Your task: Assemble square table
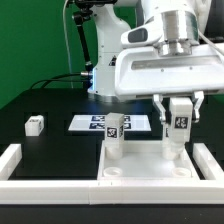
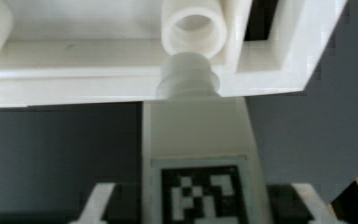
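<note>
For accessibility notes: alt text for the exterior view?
The gripper holds a tagged white leg upright at a corner of the square tabletop. A second leg stands on another corner; a third leg lies loose on the table.

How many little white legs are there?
3. One leg lies loose at the exterior view's left, one stands on the tabletop, one is between the jaws. Another may be hidden.

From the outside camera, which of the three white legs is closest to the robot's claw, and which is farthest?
1. Held leg, clamped in the gripper, at the exterior view's right.
2. Standing leg, upright on the tabletop, near the middle.
3. Loose leg, on the table, far at the exterior view's left.
</note>
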Controlling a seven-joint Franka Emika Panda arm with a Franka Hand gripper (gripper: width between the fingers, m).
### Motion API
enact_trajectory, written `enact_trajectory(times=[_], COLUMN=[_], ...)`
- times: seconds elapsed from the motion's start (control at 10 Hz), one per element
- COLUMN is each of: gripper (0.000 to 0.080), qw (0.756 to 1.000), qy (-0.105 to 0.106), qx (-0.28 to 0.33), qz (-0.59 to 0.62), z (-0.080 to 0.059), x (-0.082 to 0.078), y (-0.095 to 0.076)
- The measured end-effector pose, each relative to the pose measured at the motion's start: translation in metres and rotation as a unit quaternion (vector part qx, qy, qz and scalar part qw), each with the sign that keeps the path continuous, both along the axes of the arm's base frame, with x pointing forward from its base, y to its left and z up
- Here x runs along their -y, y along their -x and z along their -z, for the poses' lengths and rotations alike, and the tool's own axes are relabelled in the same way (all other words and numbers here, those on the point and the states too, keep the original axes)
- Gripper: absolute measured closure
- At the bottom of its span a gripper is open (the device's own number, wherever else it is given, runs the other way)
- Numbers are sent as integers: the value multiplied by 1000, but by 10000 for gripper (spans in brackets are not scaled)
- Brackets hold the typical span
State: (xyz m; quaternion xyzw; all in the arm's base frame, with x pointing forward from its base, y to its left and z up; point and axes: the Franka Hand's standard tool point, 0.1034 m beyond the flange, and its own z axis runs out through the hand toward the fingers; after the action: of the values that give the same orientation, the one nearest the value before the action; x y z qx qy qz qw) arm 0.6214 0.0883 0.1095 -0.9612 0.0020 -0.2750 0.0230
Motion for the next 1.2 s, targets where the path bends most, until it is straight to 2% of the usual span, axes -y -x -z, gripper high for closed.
enact_trajectory(times=[0.2,0.4,0.7,1.2], gripper=[514,514,514,514], qw=[1000,1000,1000,1000], qy=[0,2,5,5], qx=[1,-3,-9,-5], qz=[-5,-3,-2,-7], z=[13,17,29,30], x=[-9,-2,-1,-8], y=[-3,-2,1,0])
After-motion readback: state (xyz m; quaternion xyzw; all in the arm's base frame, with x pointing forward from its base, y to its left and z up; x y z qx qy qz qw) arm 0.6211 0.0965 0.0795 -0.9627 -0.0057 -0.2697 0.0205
